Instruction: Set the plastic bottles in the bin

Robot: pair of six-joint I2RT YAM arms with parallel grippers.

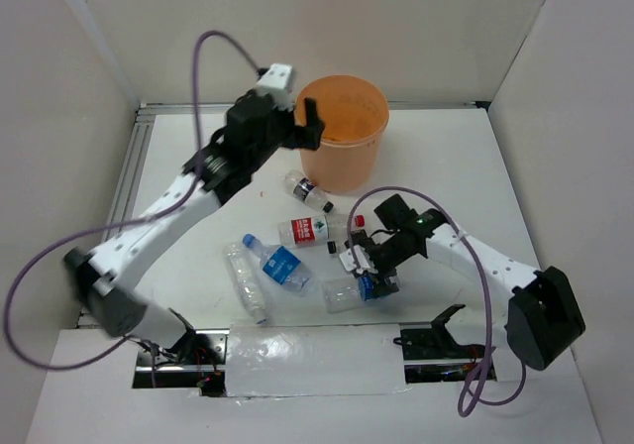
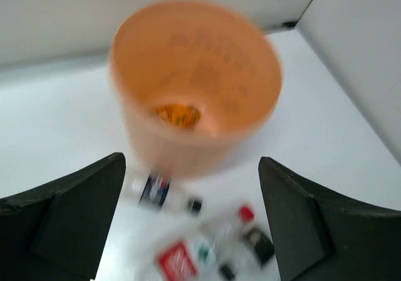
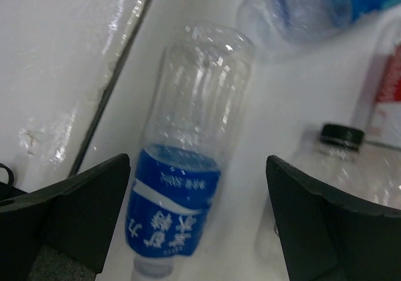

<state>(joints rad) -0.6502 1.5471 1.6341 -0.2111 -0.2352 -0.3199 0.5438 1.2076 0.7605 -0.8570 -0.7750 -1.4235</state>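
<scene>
The orange bin (image 1: 342, 132) stands at the back of the table. My left gripper (image 1: 309, 127) hovers at its left rim, open and empty; in the left wrist view the bin (image 2: 194, 86) has a small orange-yellow bottle (image 2: 178, 115) on its bottom. Several plastic bottles lie in front of the bin: a dark-labelled one (image 1: 309, 191), a red-labelled one (image 1: 315, 230), a blue-labelled one (image 1: 277, 264) and a clear one (image 1: 246, 282). My right gripper (image 1: 369, 276) is low over another blue-labelled bottle (image 3: 188, 168), which lies between its open fingers, nearer the left finger (image 3: 75, 212).
White walls close in the table at the back and on both sides. A metal rail (image 1: 129, 176) runs along the left edge. Shiny tape (image 1: 307, 360) covers the front edge between the arm bases. Purple cables (image 1: 198, 77) loop off both arms.
</scene>
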